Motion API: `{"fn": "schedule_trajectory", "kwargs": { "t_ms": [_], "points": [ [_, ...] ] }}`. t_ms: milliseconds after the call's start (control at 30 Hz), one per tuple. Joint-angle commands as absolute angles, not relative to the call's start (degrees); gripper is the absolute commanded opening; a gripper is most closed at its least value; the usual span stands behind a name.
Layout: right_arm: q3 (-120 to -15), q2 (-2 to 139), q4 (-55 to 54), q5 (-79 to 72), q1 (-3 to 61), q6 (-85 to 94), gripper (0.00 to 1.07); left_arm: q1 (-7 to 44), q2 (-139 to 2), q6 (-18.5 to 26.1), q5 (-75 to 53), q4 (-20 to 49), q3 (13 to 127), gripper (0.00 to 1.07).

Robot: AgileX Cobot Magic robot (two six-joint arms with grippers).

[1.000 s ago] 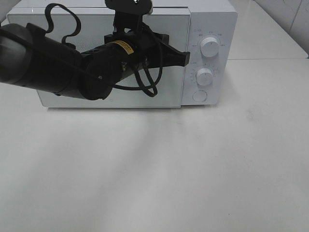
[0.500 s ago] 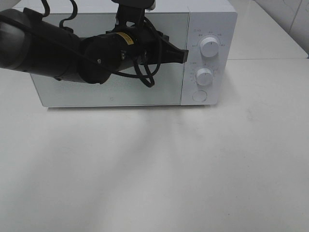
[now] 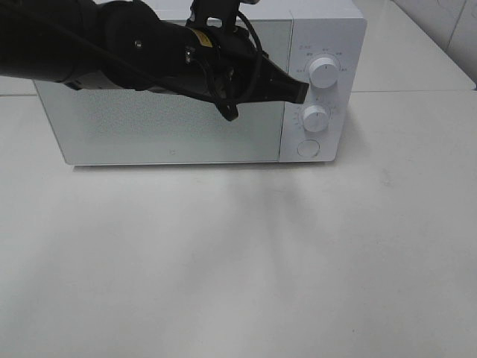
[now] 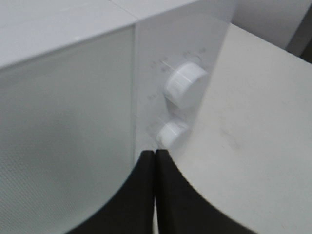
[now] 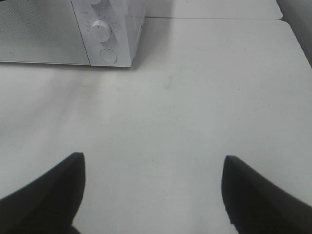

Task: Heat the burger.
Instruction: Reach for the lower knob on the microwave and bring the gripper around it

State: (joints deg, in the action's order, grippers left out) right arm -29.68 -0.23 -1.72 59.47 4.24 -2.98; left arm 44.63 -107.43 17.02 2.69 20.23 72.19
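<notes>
Exterior high cam sits up over the near side, looking down and toward the far side at the surface (image 3: 238, 261) and the microwave (image 3: 149, 127) front, mid range, with the left arm (image 3: 89, 45) cutting across the far left. Left wrist cam is tight and blurred, looking past the closed left tool (image 4: 154, 153) at the upper dial (image 4: 185, 85) and lower dial (image 4: 170, 134). Right wrist cam is low over the surface, near-right of the microwave, looking far past the spread right tool (image 5: 152, 156); all three share the microwave's dial end.

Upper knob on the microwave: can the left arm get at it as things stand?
Probably yes. The shut left gripper hangs in front of the microwave, right next to the upper knob, with nothing between them.
</notes>
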Motion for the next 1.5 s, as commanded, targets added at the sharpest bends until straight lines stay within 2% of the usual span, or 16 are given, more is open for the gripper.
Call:
{"fn": "schedule_trajectory", "kwargs": {
  "t_ms": [33,67,100,133,167,467,667,867,900,933,1000,1167,1333,1367,1433,1500],
  "points": [
    [-29.56,-1.72,-1.26,58.96,3.90,-3.38,0.76,45.32,-104.79,17.25,-9.51,20.63,72.54,0.29],
    [-29.56,-1.72,-1.26,58.96,3.90,-3.38,0.76,45.32,-104.39,16.79,-12.66,20.63,72.54,0.47],
    [-29.56,-1.72,-1.26,58.96,3.90,-3.38,0.76,45.32,-104.39,16.79,-12.66,20.63,72.54,0.47],
    [-29.56,-1.72,-1.26,58.96,3.90,-3.38,0.76,45.21,-103.88,15.53,-17.02,20.63,72.54,0.82],
    [-29.56,-1.72,-1.26,58.96,3.90,-3.38,0.76,45.09,-103.71,14.78,-19.42,20.63,72.54,1.00],
    [-29.56,-1.72,-1.26,58.96,3.90,-3.38,0.76,45.03,-100.44,14.44,-38.22,17.48,72.54,0.96],
    [-29.56,-1.72,-1.26,58.96,3.90,-3.38,0.76,45.03,-97.23,12.49,-49.62,15.53,72.54,0.96],
    [-29.56,-1.72,-1.26,58.96,3.90,-3.38,0.76,45.03,-93.97,6.53,-55.00,10.37,72.54,0.96],
    [-29.56,-1.72,-1.26,58.96,3.90,-3.38,0.76,45.03,-93.05,3.67,-56.61,7.28,72.54,0.96],
    [-29.56,-1.72,-1.26,58.96,3.90,-3.38,0.76,45.03,-93.05,3.67,-56.61,7.28,72.54,0.96],
    [-29.56,-1.72,-1.26,58.96,3.90,-3.38,0.76,45.03,-91.62,0.00,-59.19,2.75,72.54,0.96],
    [-29.56,-1.72,-1.26,58.96,3.90,-3.38,0.76,44.98,-89.67,-1.83,-61.13,0.69,72.54,0.96],
    [-29.56,-1.72,-1.26,58.96,3.90,-3.38,0.76,39.94,-87.89,-0.69,-62.28,3.67,71.91,0.96],
    [-29.56,-1.72,-1.26,58.96,3.90,-3.38,0.76,36.21,-86.46,1.26,-62.51,6.13,70.70,0.96],
    [-29.56,-1.72,-1.26,58.96,3.90,-3.38,0.76,34.21,-85.77,2.06,-62.62,7.10,70.07,0.96],
    [-29.56,-1.72,-1.26,58.96,3.90,-3.38,0.76,28.19,-82.91,4.41,-63.43,9.74,67.15,0.96]
  ]
}}
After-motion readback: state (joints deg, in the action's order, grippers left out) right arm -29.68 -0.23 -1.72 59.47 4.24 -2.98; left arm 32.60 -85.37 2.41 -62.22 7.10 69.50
